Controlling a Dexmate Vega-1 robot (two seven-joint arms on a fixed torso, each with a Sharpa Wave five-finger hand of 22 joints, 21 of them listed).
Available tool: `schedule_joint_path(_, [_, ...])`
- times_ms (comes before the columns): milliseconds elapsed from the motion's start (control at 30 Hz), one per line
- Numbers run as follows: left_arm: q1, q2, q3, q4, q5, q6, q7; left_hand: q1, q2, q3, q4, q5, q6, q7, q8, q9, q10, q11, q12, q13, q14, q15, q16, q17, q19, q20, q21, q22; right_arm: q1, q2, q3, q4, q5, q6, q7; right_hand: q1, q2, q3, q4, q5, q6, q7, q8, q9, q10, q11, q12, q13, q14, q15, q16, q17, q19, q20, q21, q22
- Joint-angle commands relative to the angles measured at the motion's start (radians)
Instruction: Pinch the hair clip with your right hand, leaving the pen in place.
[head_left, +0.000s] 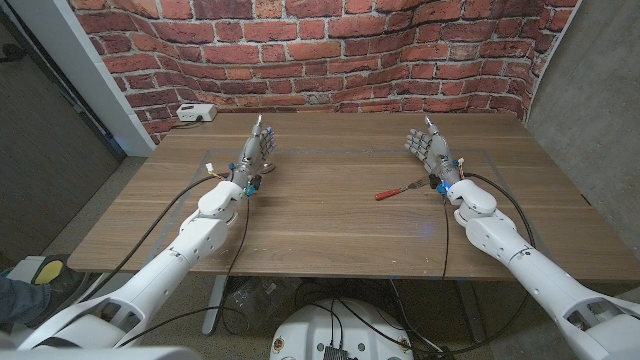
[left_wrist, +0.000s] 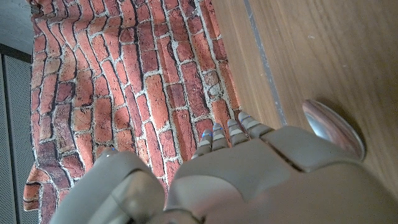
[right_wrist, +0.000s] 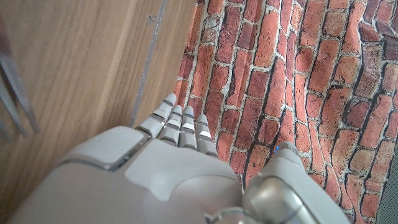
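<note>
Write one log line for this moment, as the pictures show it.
left hand: open, beside spoon | right hand: open, beside red-handled fork | held: nothing

Lab-like test room, brick-pattern backdrop, wooden table

the thing by my right hand reads as a small fork with a red handle and a thin metal front end, not a hair clip; it lies flat on the wood just inside my right wrist, red end pointing toward the table's middle, metal end toward my arm, and nothing holds it; in the right wrist view its prongs are a dark blur on the boards

beside my left hand, the left wrist view shows a shiny rounded metal bowl, like a spoon, lying on the wood; i cannot make out its handle
</note>
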Motion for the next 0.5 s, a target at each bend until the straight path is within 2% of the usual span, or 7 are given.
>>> schedule_joint_path(33, [0.007, 0.006, 0.015, -0.055, 0.018, 0.025, 0.026, 0.009, 0.001, 0.001, 0.008, 0.004, 0.0, 0.008, 0.007, 0.004, 0.003, 0.008, 0.008, 0.005, -0.005, -0.002, 0.008, 0.002, -0.002, -0.016, 0.003, 0.003, -0.009, -0.002, 0.005, 0.002, 0.01, 0.039, 0.048, 0.01, 0.002, 0.006, 0.0, 0.006, 0.016, -0.001, 0.008, 0.005, 0.013, 0.001, 0.006, 0.004, 0.013, 0.0, 0.006, 0.004, 0.008, -0.003, 0.003, 0.002])
schedule_joint_path(500, [0.066, 0.071, -0.003, -0.16, 0.033, 0.056, 0.055, 0.013, 0.012, -0.001, 0.008, 0.006, 0.022, 0.012, 0.014, 0.004, 0.022, 0.013, 0.014, 0.005, 0.011, 0.003, 0.013, 0.002, 0.002, -0.011, 0.006, 0.003, -0.044, -0.029, 0.019, -0.053, -0.018, 0.073, 0.02, 0.015, 0.005, 0.006, -0.003, 0.007, 0.011, -0.008, 0.005, 0.005, 0.029, -0.009, 0.012, 0.004, 0.031, -0.006, 0.011, 0.003, 0.032, -0.005, 0.006, 0.002])
